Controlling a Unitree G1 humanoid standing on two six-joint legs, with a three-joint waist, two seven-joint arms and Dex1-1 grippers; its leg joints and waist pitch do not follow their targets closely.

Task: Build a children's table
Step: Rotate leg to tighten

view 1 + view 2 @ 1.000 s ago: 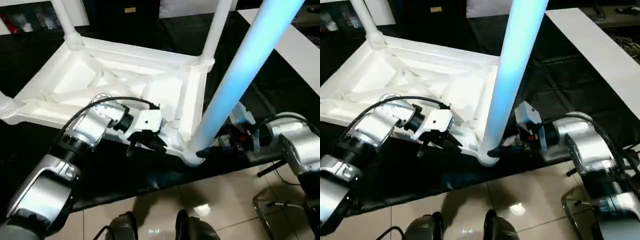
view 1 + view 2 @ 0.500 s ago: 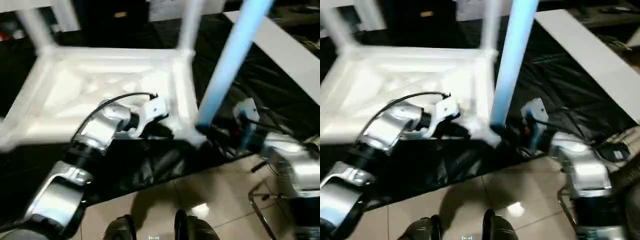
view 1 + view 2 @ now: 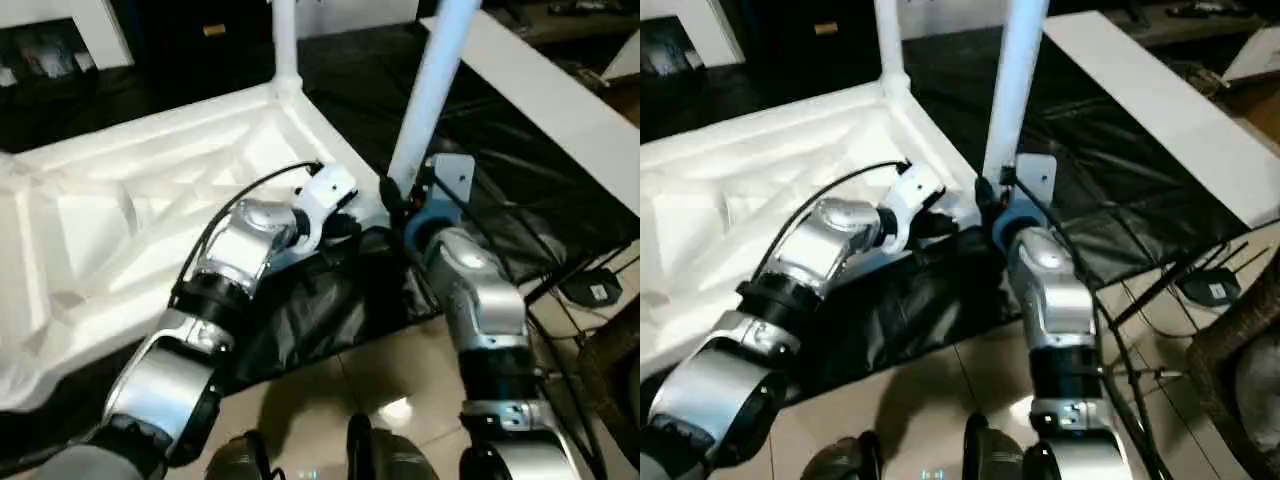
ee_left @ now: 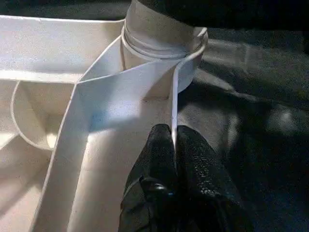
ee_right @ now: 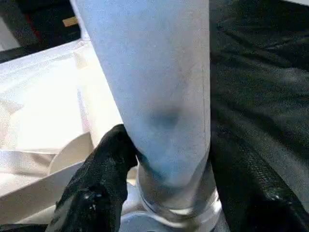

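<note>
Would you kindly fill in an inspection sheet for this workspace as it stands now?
Surface: black table cover, wrinkled, hanging over the near edge.
Job's things: white plastic tabletop lying ribbed side up; near white tubular leg standing in its corner socket; far white leg standing too.
Clutter: nothing seen.
Grippers: left gripper shut on the tabletop's thin rim; right gripper around the near leg's base.
Cables: black cable looping over the left wrist.
Surroundings: beige tiled floor; long white board on the right.
</note>
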